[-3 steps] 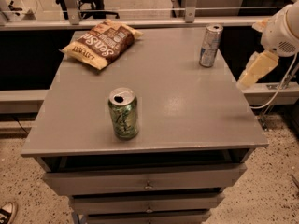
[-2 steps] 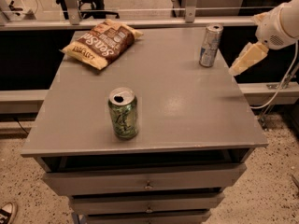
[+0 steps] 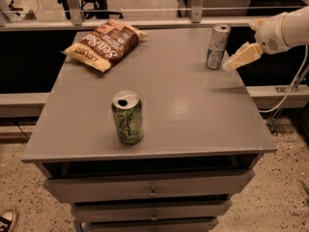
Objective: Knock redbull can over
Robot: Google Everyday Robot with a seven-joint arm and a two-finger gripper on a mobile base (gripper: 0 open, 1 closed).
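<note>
The redbull can (image 3: 217, 47), slim and silver-and-blue with a silver top, stands upright near the far right edge of the grey table (image 3: 178, 100). My gripper (image 3: 231, 64) reaches in from the right on a white arm. Its pale fingers sit just right of the can's lower half, very close to it. I cannot tell whether they touch it.
A wider green can (image 3: 127, 117) stands upright near the table's front middle. A brown chip bag (image 3: 105, 43) lies at the far left corner. Drawers sit below the tabletop. A cable hangs at the right beyond the table edge.
My gripper has moved left and further back along the table's right side, from well clear of the redbull can to right beside it. The can still stands.
</note>
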